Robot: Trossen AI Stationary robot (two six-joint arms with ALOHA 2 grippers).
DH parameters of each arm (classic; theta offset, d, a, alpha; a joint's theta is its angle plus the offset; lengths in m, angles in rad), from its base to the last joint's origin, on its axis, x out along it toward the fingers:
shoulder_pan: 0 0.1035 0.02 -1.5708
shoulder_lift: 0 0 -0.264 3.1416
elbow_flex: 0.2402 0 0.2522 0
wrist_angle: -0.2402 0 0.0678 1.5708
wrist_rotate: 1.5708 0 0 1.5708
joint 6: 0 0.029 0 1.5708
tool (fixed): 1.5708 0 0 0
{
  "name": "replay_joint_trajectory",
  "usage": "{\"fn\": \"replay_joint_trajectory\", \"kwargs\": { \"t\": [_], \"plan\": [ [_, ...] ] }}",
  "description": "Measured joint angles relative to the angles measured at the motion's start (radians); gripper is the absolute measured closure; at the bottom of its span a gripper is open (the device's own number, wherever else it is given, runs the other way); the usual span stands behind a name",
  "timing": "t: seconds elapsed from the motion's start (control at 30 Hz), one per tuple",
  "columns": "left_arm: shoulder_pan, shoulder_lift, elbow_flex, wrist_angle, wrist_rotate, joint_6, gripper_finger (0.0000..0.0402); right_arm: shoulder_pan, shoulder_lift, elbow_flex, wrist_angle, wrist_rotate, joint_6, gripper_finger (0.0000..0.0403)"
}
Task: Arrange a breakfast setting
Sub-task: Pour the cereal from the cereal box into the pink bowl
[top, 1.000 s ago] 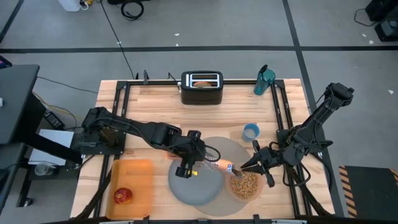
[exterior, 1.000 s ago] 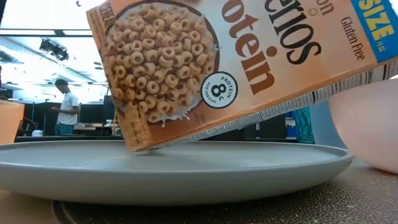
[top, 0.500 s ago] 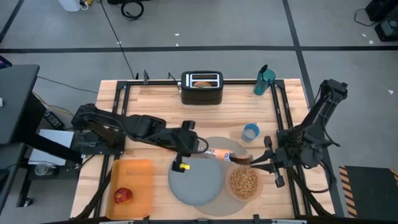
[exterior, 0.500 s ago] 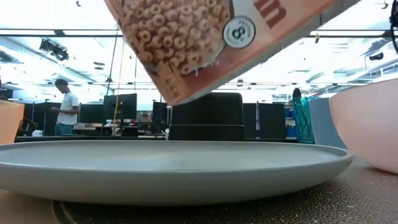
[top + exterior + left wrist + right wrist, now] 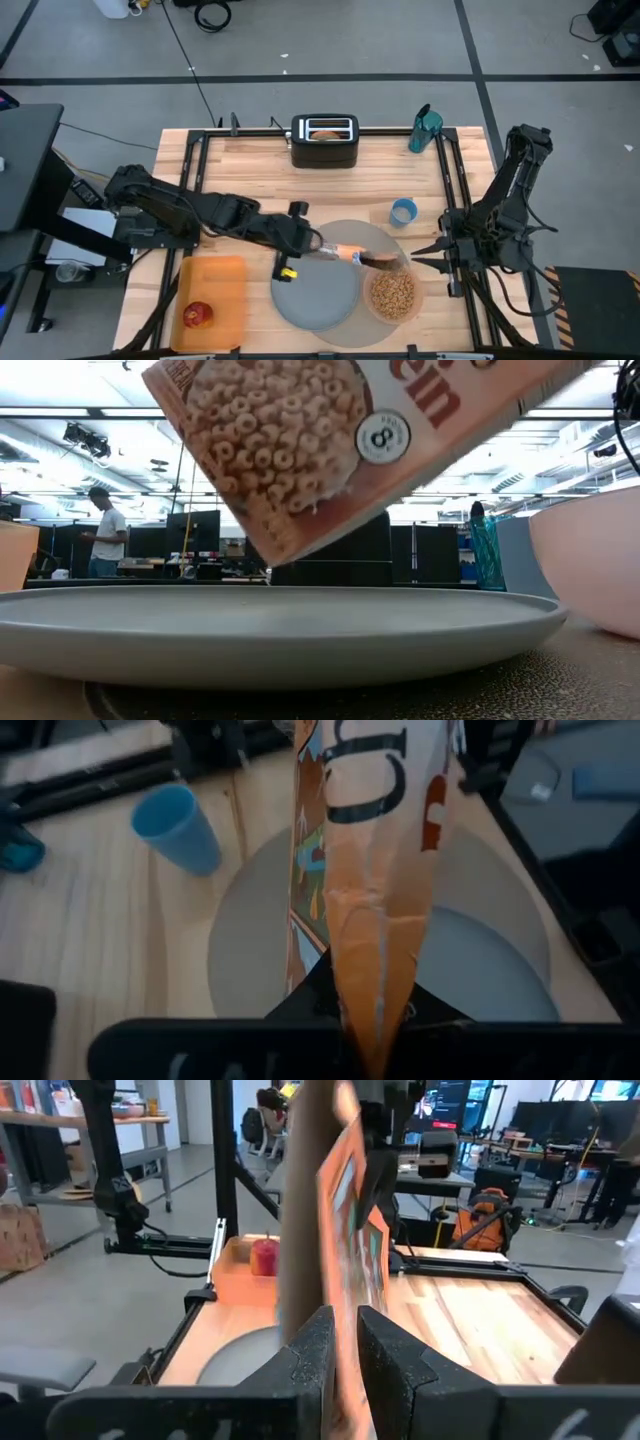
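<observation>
Frame centre: left end effector (image 5: 318,248) clamps an end of the cereal box (image 5: 352,253), presumably steadying it near the pink bowl (image 5: 394,294).

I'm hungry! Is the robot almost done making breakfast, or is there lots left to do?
Partly. Done: the plate and the pink bowl sit on the grey mat, and the bowl has cereal in it. In hand: the left gripper holds the cereal box above the mat. Left: the red fruit waits on the orange tray, and the bagel is in the toaster.
</observation>
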Motion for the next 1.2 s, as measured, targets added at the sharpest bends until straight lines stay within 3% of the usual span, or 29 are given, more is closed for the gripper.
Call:
{"fn": "replay_joint_trajectory", "kwargs": {
  "t": [0.2, 0.5, 0.97, 1.2],
  "plan": [
    [0.005, -0.154, -0.175, 0.132, -0.019, -0.048, 0.039, -0.026, 0.0, 0.0, -0.002, -0.002, -0.021, 0.0349],
    [0.007, -0.401, -0.431, 0.305, -0.174, -0.076, 0.0388, -0.128, 0.0, 0.0, 0.001, -0.11, -0.031, 0.0349],
    [0.006, -0.811, -0.786, 0.429, -0.614, -0.171, 0.0387, -0.224, 0.001, 0.0, 0.002, -0.185, -0.053, 0.0349],
    [0.007, -0.874, -0.924, 0.486, -0.891, -0.198, 0.0387, -0.272, 0.001, 0.0, 0.001, -0.244, -0.055, 0.0349]
  ]
}}
